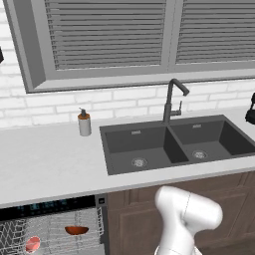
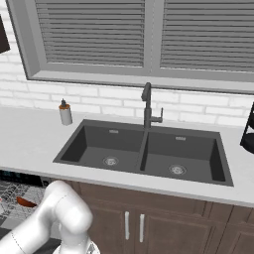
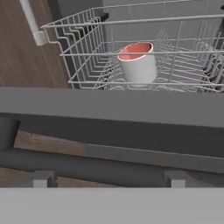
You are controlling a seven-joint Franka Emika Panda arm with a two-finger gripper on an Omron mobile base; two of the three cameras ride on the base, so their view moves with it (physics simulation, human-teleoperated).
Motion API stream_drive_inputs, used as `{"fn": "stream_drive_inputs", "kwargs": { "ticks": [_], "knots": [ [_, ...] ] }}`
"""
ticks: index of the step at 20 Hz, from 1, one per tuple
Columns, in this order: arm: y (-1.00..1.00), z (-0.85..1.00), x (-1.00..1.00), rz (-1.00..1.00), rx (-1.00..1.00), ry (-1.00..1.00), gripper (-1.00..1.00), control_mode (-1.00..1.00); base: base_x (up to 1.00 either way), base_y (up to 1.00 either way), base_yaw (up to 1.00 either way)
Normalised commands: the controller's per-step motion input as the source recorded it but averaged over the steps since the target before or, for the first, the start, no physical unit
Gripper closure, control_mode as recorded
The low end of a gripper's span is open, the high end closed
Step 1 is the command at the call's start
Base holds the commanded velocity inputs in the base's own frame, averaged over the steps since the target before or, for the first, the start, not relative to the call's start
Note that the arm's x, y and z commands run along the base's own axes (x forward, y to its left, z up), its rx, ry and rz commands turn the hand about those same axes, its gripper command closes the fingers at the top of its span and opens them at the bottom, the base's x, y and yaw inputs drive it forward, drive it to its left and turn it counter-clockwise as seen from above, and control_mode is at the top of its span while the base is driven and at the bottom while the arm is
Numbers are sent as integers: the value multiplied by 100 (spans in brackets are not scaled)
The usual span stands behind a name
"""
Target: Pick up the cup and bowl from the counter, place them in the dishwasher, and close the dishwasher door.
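Note:
The dishwasher (image 1: pixel 50 229) stands open under the counter (image 1: pixel 50 164), its grey wire rack pulled out. In the rack lie the dark reddish-brown bowl (image 1: pixel 76 230) and the cup (image 1: pixel 33 244). The right base view shows the bowl (image 2: pixel 25 202) at the lower left. In the hand view the cup (image 3: pixel 137 62) stands upright inside the rack, white outside and salmon-red inside. The grey edge of the dishwasher door (image 3: pixel 109 109) runs across in front of the rack. My gripper (image 3: pixel 108 181) is low, just before that edge, open, with nothing between its fingertips (image 3: pixel 41 178).
A dark double sink (image 1: pixel 174 142) with a tall faucet (image 1: pixel 172 99) is set in the counter. A brown-topped soap dispenser (image 1: pixel 84 123) stands to its left. Brown wooden cabinets (image 2: pixel 149 218) fill the space under the sink, right of the dishwasher.

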Motion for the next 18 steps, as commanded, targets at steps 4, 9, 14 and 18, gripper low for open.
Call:
{"fn": "stream_drive_inputs", "kwargs": {
  "ticks": [4, 9, 14, 18],
  "knots": [
    [-30, -49, 6, -15, 2, -42, -100, -100, 0, 0, 0],
    [-24, -46, 6, -21, 2, -41, -100, -100, 0, 0, 0],
    [-15, -63, 10, -21, 0, -20, -100, -100, 0, 0, 0],
    [-8, -28, 16, -19, 2, -29, -100, -100, 0, 0, 0]
  ]
}}
